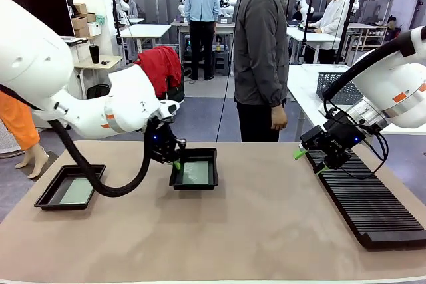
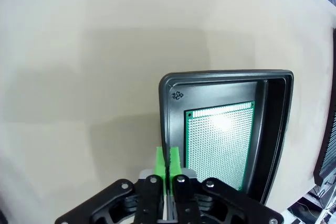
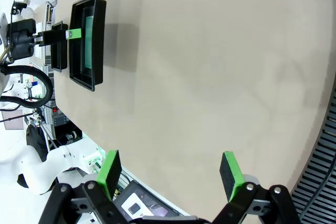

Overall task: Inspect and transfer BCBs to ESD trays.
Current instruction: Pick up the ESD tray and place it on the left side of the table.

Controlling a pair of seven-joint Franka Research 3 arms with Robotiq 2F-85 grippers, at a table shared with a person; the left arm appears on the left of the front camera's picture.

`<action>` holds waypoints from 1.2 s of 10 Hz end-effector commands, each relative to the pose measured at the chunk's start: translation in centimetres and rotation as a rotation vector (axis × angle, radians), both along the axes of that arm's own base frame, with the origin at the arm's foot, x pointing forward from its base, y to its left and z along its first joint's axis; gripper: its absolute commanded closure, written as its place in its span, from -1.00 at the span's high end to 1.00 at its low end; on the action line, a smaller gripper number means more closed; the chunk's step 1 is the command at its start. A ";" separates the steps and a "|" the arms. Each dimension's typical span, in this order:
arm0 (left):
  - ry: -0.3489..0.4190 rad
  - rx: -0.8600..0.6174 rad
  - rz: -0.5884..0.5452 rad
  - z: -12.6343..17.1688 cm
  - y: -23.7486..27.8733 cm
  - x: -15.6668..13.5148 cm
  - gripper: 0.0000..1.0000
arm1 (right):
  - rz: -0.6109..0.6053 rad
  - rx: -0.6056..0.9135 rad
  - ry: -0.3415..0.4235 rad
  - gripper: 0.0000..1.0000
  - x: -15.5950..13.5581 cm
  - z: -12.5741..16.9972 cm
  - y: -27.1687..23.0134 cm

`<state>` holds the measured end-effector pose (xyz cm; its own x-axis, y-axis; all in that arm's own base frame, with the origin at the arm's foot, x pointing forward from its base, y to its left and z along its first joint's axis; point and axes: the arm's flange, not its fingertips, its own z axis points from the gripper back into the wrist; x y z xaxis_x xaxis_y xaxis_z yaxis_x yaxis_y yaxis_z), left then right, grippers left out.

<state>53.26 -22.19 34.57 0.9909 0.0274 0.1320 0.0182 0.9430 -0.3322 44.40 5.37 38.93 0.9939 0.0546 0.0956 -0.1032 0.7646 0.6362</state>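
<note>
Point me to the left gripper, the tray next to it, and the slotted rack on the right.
left gripper (image 2: 168, 163): left wrist view, where the shut green pads meet.
middle tray (image 1: 214, 164): front view, its right rim wall.
slotted rack (image 1: 369, 207): front view, middle of its ribbed top.

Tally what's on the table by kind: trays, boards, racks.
ESD trays: 2, left and centre
BCBs: 2, one in the left tray, one in the centre tray
Slotted rack: 1
Total: 5
</note>
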 end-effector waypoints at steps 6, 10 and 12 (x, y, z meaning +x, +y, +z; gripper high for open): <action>-0.033 -0.026 0.004 -0.7 11.1 -2.5 -0.94 | -0.015 -0.007 0.008 1.00 -0.1 0.1 0.1; -0.029 -0.013 0.018 -1.6 15.0 -2.5 -0.94 | -0.015 -0.007 0.008 1.00 -0.1 0.1 0.1; -0.015 -0.014 0.018 -2.2 16.0 -2.4 -0.94 | -0.015 -0.007 0.008 1.00 -0.1 0.1 0.1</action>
<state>51.30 -6.97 32.82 0.9871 0.0614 0.1480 -0.0122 0.9499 -0.3123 44.40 5.37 38.93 0.9939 0.0545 0.0957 -0.1032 0.7647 0.6361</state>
